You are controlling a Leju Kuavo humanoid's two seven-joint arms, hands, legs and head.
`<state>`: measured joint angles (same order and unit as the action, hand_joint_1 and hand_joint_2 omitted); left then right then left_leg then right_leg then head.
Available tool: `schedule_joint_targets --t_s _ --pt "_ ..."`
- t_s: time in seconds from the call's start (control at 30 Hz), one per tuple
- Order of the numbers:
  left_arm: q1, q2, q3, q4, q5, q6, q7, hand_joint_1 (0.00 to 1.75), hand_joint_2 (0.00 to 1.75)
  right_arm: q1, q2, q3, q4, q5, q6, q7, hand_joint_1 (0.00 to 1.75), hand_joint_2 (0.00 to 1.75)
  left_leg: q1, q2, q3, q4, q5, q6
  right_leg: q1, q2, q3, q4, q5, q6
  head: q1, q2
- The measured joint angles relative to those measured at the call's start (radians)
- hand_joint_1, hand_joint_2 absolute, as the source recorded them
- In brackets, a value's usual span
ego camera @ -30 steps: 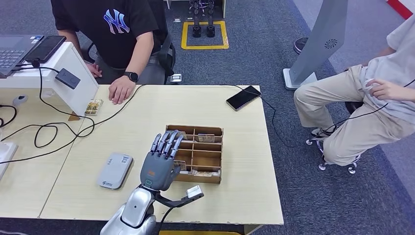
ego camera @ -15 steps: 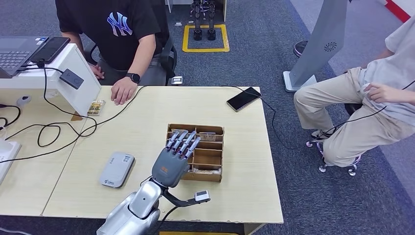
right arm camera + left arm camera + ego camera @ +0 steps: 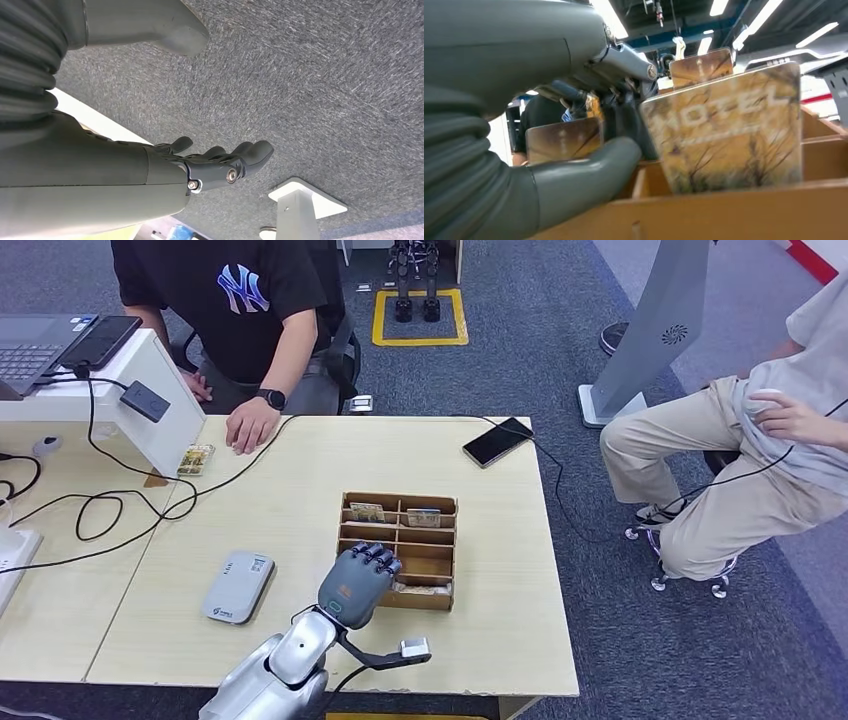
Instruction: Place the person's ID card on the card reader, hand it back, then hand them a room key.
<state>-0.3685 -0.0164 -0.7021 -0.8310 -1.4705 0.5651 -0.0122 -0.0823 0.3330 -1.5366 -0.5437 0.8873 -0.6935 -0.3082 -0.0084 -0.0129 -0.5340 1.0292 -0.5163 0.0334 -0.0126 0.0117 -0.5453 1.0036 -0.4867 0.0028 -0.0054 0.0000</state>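
Head view — left hand (image 3: 358,583) curled into wooden organizer (image 3: 441,506), grip on a key card (image 3: 729,132) unclear | two cards in back slots | ID card (image 3: 194,458) by person's hand (image 3: 250,427) | right hand (image 3: 220,162) loosely open, empty

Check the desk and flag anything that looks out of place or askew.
Nothing looks spilled or damaged. The phone lies slanted near the table's far edge, its cable trailing off the side. A small card sits apart beside the white stand, away from the wooden card box. Loose cables sprawl across the table.
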Motion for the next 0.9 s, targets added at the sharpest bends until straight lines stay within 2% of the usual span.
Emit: schedule_joint_targets --t_s 0.07,0.2,0.33,0.43,0.6,0.9 --pt "-0.002 -0.001 -0.002 0.003 0.000 -0.002 0.000 1.75 1.75 0.000 0.000 0.000 0.001 0.000 0.000 0.000 0.00 1.75 0.000 0.001 0.000 0.000 0.000 0.000 0.000 0.001 0.000 0.000 0.000 0.000 0.000 0.000" --pt "-0.004 -0.002 -0.003 0.007 0.000 0.001 0.005 0.00 1.75 0.000 0.000 0.000 0.001 0.000 0.000 -0.003 0.00 1.75 0.000 0.001 0.000 0.000 0.000 0.000 0.000 0.001 -0.001 0.000 0.000 0.000 0.000 0.000" --pt "0.010 -0.003 -0.003 0.006 0.006 0.079 0.031 0.00 1.75 0.000 0.000 0.000 0.001 -0.010 0.000 -0.003 0.00 1.75 0.000 0.001 -0.001 -0.001 0.000 0.000 0.000 0.001 -0.002 0.000 -0.001 0.000 0.000 0.000" --pt "0.056 -0.005 0.009 -0.044 0.029 0.132 0.015 0.00 1.75 0.000 0.000 0.000 0.001 -0.026 0.000 0.003 0.00 1.75 0.000 0.001 -0.001 -0.001 0.000 0.000 0.000 0.001 -0.002 0.000 -0.001 0.000 0.000 0.000" --pt "0.141 -0.018 0.077 -0.160 0.033 0.139 -0.056 0.00 1.75 0.000 0.000 0.000 0.001 -0.058 0.000 0.012 0.00 1.75 0.000 0.001 -0.004 -0.001 0.000 0.000 0.000 0.001 -0.005 0.000 -0.001 0.000 0.000 0.000" --pt "0.212 -0.046 0.179 -0.271 0.053 0.139 -0.152 0.00 1.75 0.000 0.000 0.000 0.001 -0.083 0.000 0.015 0.00 1.75 0.000 0.001 -0.005 -0.001 -0.001 0.000 0.000 0.001 -0.006 0.000 -0.001 0.000 0.000 0.000"
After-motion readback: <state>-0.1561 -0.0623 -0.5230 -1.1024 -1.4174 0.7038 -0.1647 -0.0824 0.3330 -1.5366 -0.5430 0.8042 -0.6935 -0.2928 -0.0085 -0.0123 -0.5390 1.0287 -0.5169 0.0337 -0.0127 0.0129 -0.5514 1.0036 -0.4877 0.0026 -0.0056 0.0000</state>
